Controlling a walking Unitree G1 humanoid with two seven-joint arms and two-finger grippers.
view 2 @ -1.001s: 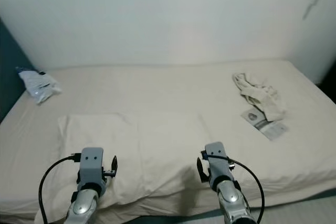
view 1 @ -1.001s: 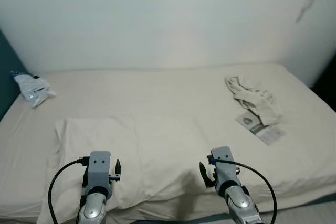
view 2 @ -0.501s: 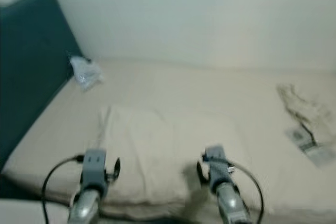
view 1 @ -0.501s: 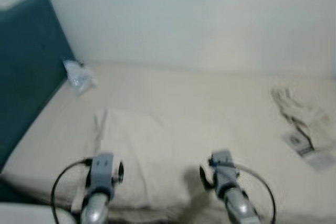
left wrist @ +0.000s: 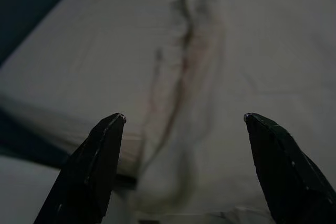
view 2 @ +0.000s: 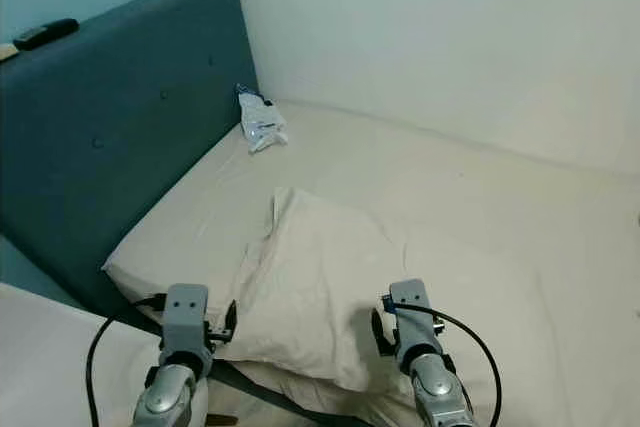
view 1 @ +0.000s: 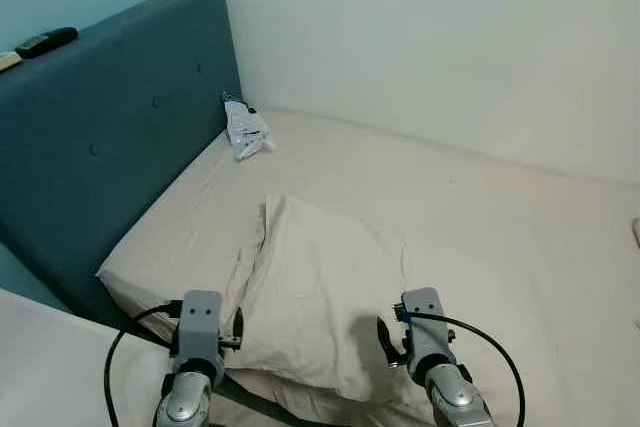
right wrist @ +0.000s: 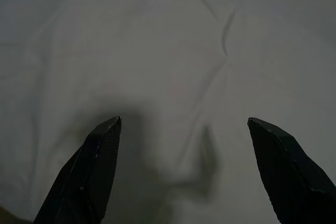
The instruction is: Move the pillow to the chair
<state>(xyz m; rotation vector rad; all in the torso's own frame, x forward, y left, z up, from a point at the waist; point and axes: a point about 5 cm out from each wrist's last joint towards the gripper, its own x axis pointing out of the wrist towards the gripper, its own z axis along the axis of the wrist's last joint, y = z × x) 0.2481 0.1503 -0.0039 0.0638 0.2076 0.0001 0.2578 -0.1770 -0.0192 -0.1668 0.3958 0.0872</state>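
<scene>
A cream pillow [view 1: 320, 292] lies flat on the bed [view 1: 500, 217], near its front edge, and nearly matches the sheet in colour. My two arms reach in low at the front. The left gripper [left wrist: 184, 118] is open just above the pillow's creased left edge [left wrist: 194, 72], close to the mattress corner. The right gripper [right wrist: 184, 121] is open above the pillow's right part [right wrist: 168, 61], its shadow falling on the fabric. Neither set of fingers holds anything.
A tall teal headboard [view 1: 110, 137] stands along the bed's left end, with a dark remote [view 1: 45, 41] on its top. A small plastic packet [view 1: 243, 131] lies on the sheet by the headboard. A white wall runs behind the bed.
The camera has swung left: the headboard has come into view and the crumpled cloth and paper on the right have left it. The pillow has not moved, and both grippers stay open over it.
</scene>
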